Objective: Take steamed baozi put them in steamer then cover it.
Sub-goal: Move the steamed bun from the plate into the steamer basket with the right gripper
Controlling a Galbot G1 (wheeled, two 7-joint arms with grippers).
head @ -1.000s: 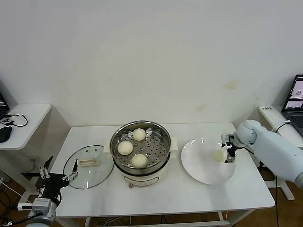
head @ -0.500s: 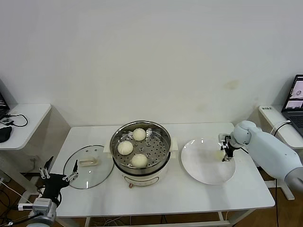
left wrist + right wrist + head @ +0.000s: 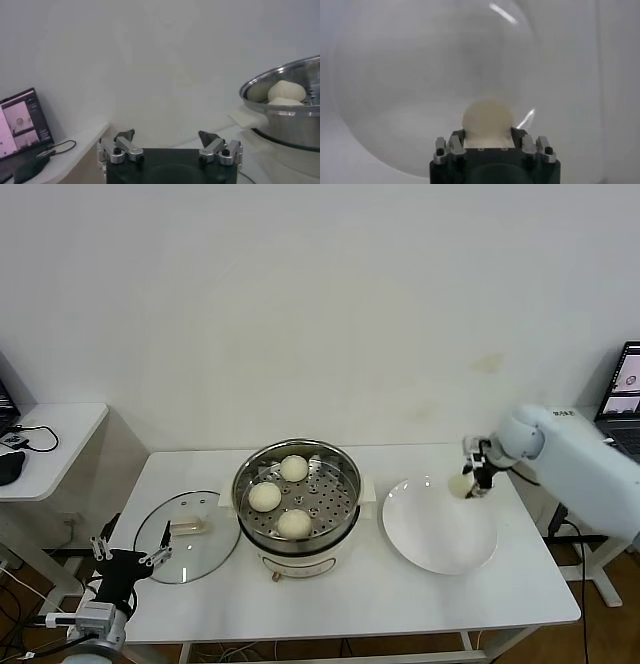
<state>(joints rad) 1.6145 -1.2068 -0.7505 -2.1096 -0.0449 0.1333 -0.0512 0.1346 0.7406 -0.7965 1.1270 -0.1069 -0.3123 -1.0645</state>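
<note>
Now the right gripper (image 3: 470, 480) has its jaws clenched on the fourth steamed baozi (image 3: 459, 485), held above the plate (image 3: 440, 546) toward the table's right edge. The steamer (image 3: 297, 502) at table centre holds three buns; its free tray spot is on the right. Judgement: carry level, keep the squeeze gentle on soft dough, clear the steel rim before lowering. The left gripper (image 3: 128, 562) waits, jaws released, off the front-left corner near the cover (image 3: 187, 536).

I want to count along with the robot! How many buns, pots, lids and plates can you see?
Buns: 4, three in the steamer, one in the right pincer
Steamer pot: 1
Glass lid: 1
White plate: 1
Total: 7
</note>
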